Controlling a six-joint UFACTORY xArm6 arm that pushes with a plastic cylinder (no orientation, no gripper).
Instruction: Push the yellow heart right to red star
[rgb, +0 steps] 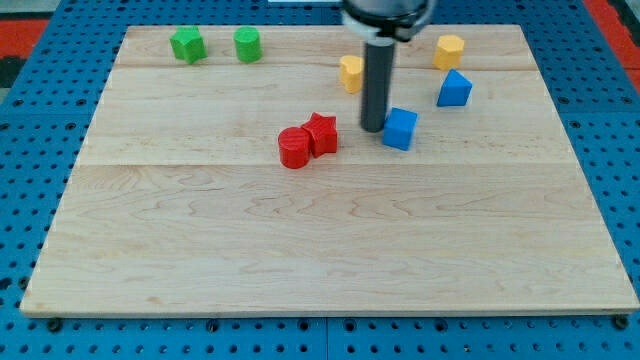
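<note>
The straight dark cylindrical rod is hanging upright from a wider black mount at the top edge of the view, right of centre. My tip (373, 129) is resting on the table's upper half, nearer its far edge than its near edge.

The board (330, 240) looks like pale wood, smooth, with fine grain and a faint sheen; under it lies a blue perforated surface (30, 200), matt, seemingly metal or plastic. The rod (376, 95) is dark and smooth with a dull gloss; the blocks, such as the red star (321, 133) and, at its 1 o'clock, the yellow heart (351, 72), look like smooth matt-painted solids.
</note>
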